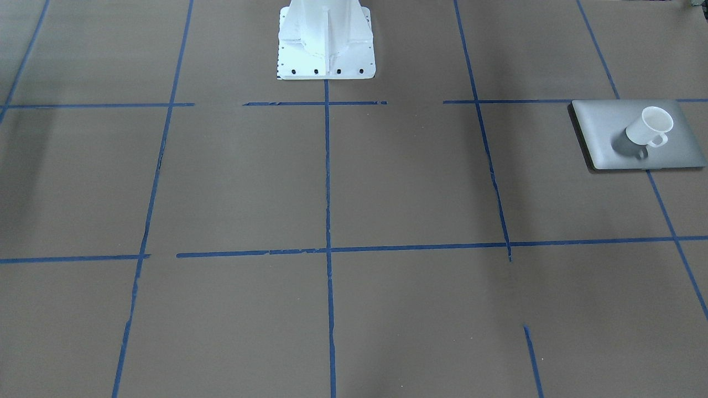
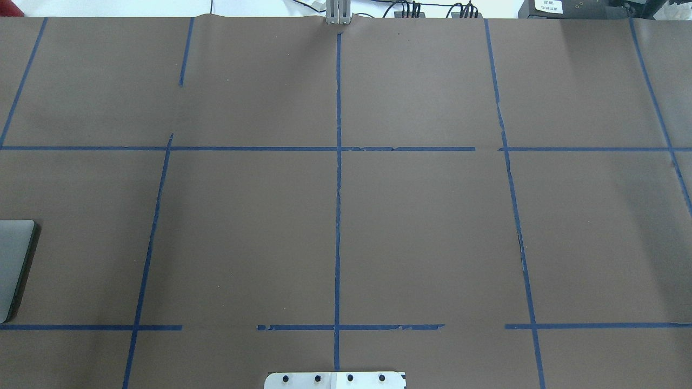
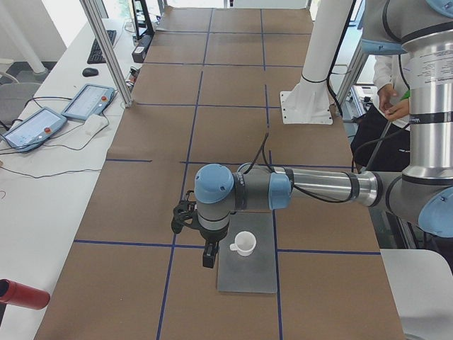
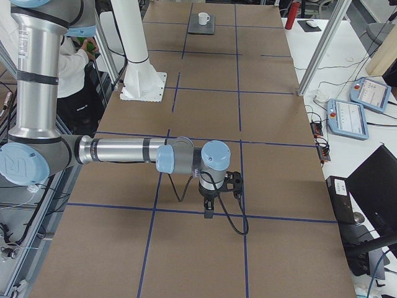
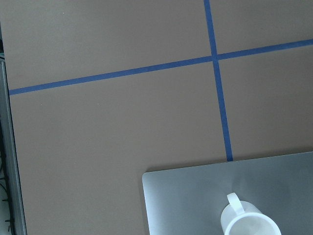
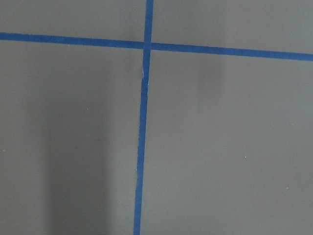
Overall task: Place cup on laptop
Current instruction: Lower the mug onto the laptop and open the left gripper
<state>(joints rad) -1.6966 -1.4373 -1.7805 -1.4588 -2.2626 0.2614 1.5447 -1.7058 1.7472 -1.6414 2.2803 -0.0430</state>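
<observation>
The white cup [image 1: 647,126] stands upright on the lid of the silver-grey laptop [image 1: 603,119], with nothing touching it. In the exterior left view the cup [image 3: 243,243] sits on the laptop [image 3: 248,273]. The near arm's left gripper [image 3: 209,255] hangs just beside the cup, over the laptop's edge and apart from the cup; I cannot tell if it is open. The left wrist view shows the cup [image 5: 249,223] and the laptop [image 5: 195,196] at the bottom right. The right gripper [image 4: 208,210] points down over bare table, far from the cup [image 4: 203,18]; I cannot tell its state.
The white robot base [image 1: 326,38] stands at the table's robot-side edge. Blue tape lines grid the brown table. Teach pendants [image 3: 42,120] and a red cylinder [image 3: 21,294] lie on the side bench. A person [image 3: 393,92] stands behind the robot.
</observation>
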